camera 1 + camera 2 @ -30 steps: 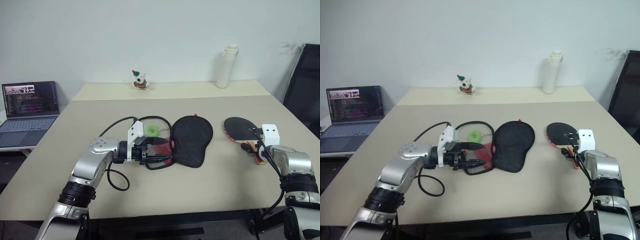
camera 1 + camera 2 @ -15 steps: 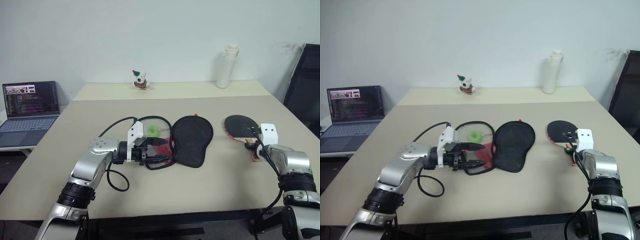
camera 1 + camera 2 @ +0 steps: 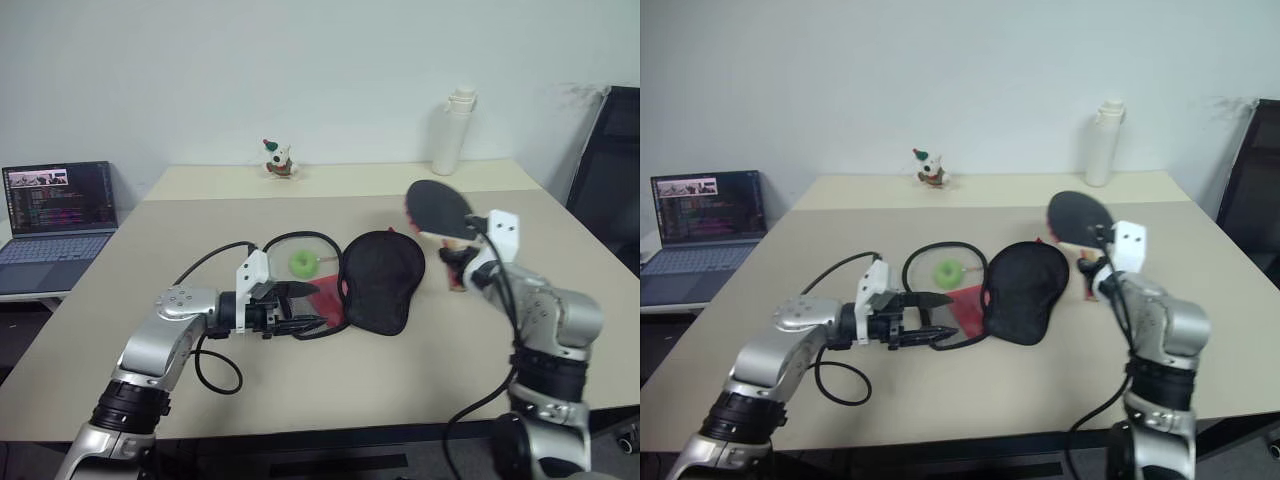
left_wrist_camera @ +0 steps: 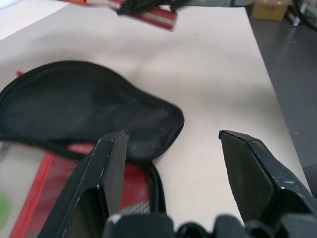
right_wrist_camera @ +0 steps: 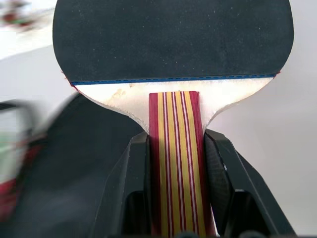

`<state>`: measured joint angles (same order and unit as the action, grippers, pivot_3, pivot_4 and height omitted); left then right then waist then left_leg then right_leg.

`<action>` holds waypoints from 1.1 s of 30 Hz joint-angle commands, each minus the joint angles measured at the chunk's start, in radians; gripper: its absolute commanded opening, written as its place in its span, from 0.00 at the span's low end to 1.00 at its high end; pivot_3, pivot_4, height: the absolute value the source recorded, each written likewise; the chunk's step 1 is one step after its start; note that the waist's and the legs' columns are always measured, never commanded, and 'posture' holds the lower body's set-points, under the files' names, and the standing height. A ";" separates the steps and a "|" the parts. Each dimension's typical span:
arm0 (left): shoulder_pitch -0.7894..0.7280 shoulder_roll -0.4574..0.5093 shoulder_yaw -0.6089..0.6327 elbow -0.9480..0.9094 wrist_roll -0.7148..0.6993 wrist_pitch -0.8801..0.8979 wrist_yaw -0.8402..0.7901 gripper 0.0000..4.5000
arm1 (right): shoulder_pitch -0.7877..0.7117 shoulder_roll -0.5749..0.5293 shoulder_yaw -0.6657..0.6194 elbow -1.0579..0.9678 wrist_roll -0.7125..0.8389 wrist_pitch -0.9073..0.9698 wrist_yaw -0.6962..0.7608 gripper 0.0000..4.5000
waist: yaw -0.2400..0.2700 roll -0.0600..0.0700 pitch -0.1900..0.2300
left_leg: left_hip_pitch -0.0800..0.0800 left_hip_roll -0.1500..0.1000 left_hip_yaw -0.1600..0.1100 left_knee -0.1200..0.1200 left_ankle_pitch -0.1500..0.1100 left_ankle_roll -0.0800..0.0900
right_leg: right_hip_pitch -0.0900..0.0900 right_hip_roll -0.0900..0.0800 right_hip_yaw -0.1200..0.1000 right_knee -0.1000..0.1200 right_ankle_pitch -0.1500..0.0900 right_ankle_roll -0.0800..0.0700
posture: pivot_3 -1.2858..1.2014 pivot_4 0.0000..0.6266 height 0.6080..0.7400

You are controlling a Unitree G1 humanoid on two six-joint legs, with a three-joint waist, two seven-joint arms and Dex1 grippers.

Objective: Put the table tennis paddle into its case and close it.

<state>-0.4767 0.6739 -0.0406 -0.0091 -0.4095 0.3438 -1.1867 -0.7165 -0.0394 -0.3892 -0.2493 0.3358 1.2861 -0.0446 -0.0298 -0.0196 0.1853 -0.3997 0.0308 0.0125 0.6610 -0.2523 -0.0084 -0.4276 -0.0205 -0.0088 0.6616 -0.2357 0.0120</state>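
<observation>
The table tennis paddle (image 3: 438, 208) hangs in the air just right of the case, black face up and away from me. My right gripper (image 3: 458, 264) is shut on its striped wooden handle (image 5: 174, 148), one finger on each side. The case (image 3: 380, 276) lies flat on the table, black side up, with red lining showing at its near left edge (image 4: 59, 163). My left gripper (image 3: 316, 306) hovers at that left edge, pointing at the case, open with nothing between its fingers (image 4: 115, 158).
A small green round object (image 3: 302, 263) lies just left of the case inside a black loop. A white bottle (image 3: 449, 132) and a small figurine (image 3: 278, 160) stand at the far edge. A laptop (image 3: 60, 210) sits off to the left, a black chair (image 3: 610, 180) to the right.
My right gripper closed on the paddle's handle, then lifted it off the table and carried it left toward the case. My left gripper drew back slightly to the left, still open.
</observation>
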 commanded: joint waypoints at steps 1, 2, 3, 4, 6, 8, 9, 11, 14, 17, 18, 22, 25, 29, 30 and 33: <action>0.010 0.039 0.062 -0.036 -0.016 -0.006 0.006 0.71 | -0.002 0.111 0.017 -0.092 0.007 -0.009 -0.070 0.24 | 0.000 0.000 0.000 | 0.000 0.000 0.000 0.000 0.000 0.000 | 0.000 -0.001 0.000 0.000 0.000 0.000 | 0.52 0.24 1.00; 0.015 0.049 0.070 -0.036 -0.016 -0.006 0.006 0.71 | 0.004 0.148 0.031 -0.088 0.001 -0.023 -0.085 0.24 | 0.000 0.000 0.000 | 0.000 0.000 0.000 0.000 0.000 0.000 | 0.000 -0.001 0.000 0.000 0.000 0.000 | 0.52 0.24 1.00; 0.019 0.060 0.083 -0.034 -0.017 -0.006 0.009 0.71 | 0.014 0.185 0.055 -0.076 -0.007 -0.044 -0.096 0.24 | 0.000 0.000 0.000 | 0.000 0.000 0.000 0.000 0.000 0.000 | 0.000 -0.001 0.000 0.000 0.000 0.000 | 0.52 0.24 1.00; 0.021 0.066 0.091 -0.033 -0.018 -0.006 0.012 0.71 | 0.021 0.206 0.070 -0.069 -0.011 -0.057 -0.103 0.24 | 0.001 0.000 0.000 | 0.000 0.000 -0.001 0.000 0.000 0.000 | 0.000 -0.001 -0.001 -0.001 0.000 0.000 | 0.52 0.24 1.00; 0.018 0.075 0.107 -0.031 -0.024 -0.003 0.015 0.71 | 0.036 0.224 0.100 -0.044 -0.014 -0.086 -0.110 0.24 | 0.004 0.000 0.000 | -0.001 0.000 -0.001 0.000 0.000 0.000 | 0.000 -0.003 -0.002 -0.001 0.000 0.000 | 0.52 0.24 1.00; 0.010 0.080 0.119 -0.027 -0.031 0.002 0.019 0.71 | 0.046 0.229 0.120 -0.020 -0.011 -0.111 -0.117 0.24 | 0.004 0.000 0.000 | -0.001 -0.001 -0.002 0.000 0.000 0.000 | 0.000 -0.003 -0.002 -0.001 0.000 0.000 | 0.52 0.24 1.00; 0.004 0.083 0.124 -0.022 -0.032 0.003 0.021 0.71 | 0.050 0.231 0.133 0.000 -0.013 -0.131 -0.118 0.24 | 0.003 0.000 0.000 | -0.001 -0.001 -0.001 0.000 0.000 0.000 | 0.000 -0.004 -0.002 -0.002 0.000 0.000 | 0.52 0.24 1.00; -0.002 0.088 0.130 -0.018 -0.031 0.003 0.027 0.71 | 0.057 0.230 0.162 0.044 -0.021 -0.175 -0.117 0.24 | 0.000 0.000 0.000 | -0.001 -0.001 -0.001 0.000 0.000 0.000 | 0.000 -0.003 -0.001 -0.002 0.000 0.000 | 0.52 0.24 1.00; -0.003 0.089 0.130 -0.022 -0.028 0.003 0.032 0.71 | 0.068 0.225 0.189 0.096 -0.029 -0.222 -0.115 0.24 | -0.002 0.000 0.000 | -0.001 -0.001 -0.001 0.000 0.000 0.000 | 0.000 -0.002 -0.002 -0.002 0.000 0.000 | 0.52 0.24 1.00; -0.001 0.089 0.130 -0.028 -0.028 0.004 0.035 0.71 | 0.079 0.228 0.210 0.137 -0.032 -0.257 -0.119 0.24 | -0.002 0.000 0.000 | 0.000 -0.001 -0.001 -0.001 0.000 0.000 | 0.000 0.000 -0.002 -0.002 0.000 0.000 | 0.52 0.24 1.00; 0.000 0.089 0.129 -0.031 -0.028 0.005 0.037 0.71 | 0.081 0.229 0.216 0.153 -0.034 -0.270 -0.119 0.24 | -0.002 0.000 0.000 | -0.001 -0.001 -0.001 -0.001 0.000 0.000 | 0.000 0.000 -0.001 -0.002 0.000 0.000 | 0.52 0.24 1.00; 0.002 0.089 0.125 -0.038 -0.029 0.006 0.042 0.71 | 0.082 0.229 0.231 0.208 -0.038 -0.308 -0.129 0.24 | -0.002 0.000 0.000 | 0.000 -0.001 -0.001 -0.001 0.000 0.000 | 0.000 0.000 -0.001 -0.002 0.000 0.000 | 0.52 0.24 1.00; 0.004 0.089 0.124 -0.045 -0.030 0.006 0.044 0.71 | 0.089 0.227 0.240 0.223 -0.034 -0.312 -0.137 0.24 | -0.002 0.000 0.000 | -0.001 -0.001 -0.001 -0.001 0.000 0.000 | 0.000 0.000 -0.001 -0.002 0.000 0.000 | 0.52 0.24 1.00; 0.002 0.087 0.121 -0.043 -0.029 0.005 0.043 0.71 | 0.094 0.238 0.232 0.240 -0.027 -0.320 -0.152 0.24 | -0.002 0.000 0.000 | 0.000 -0.001 -0.001 -0.001 0.000 0.000 | 0.000 0.000 -0.001 -0.002 0.000 0.000 | 0.52 0.24 1.00; 0.001 0.087 0.120 -0.043 -0.028 0.005 0.043 0.71 | 0.094 0.244 0.224 0.245 -0.026 -0.327 -0.162 0.24 | -0.002 0.000 0.000 | 0.000 -0.001 -0.001 -0.001 0.000 0.000 | 0.000 0.000 -0.001 -0.001 0.000 0.000 | 0.52 0.24 1.00; 0.001 0.087 0.118 -0.042 -0.027 0.003 0.041 0.71 | 0.092 0.248 0.223 0.249 -0.023 -0.348 -0.177 0.46 | -0.002 0.000 0.000 | 0.000 -0.001 -0.001 -0.001 0.000 0.000 | 0.000 -0.001 -0.001 -0.001 0.000 0.000 | 0.52 0.24 1.00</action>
<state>-0.4662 0.7442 0.0571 -0.0116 -0.4256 0.3498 -1.1464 -0.6282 0.1291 -0.1617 0.0201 0.2985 0.9765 -0.2080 -0.0319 -0.0195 0.1855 -0.4002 0.0301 0.0111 0.6604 -0.2523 -0.0083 -0.4276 -0.0211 -0.0103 0.6601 -0.2359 0.0118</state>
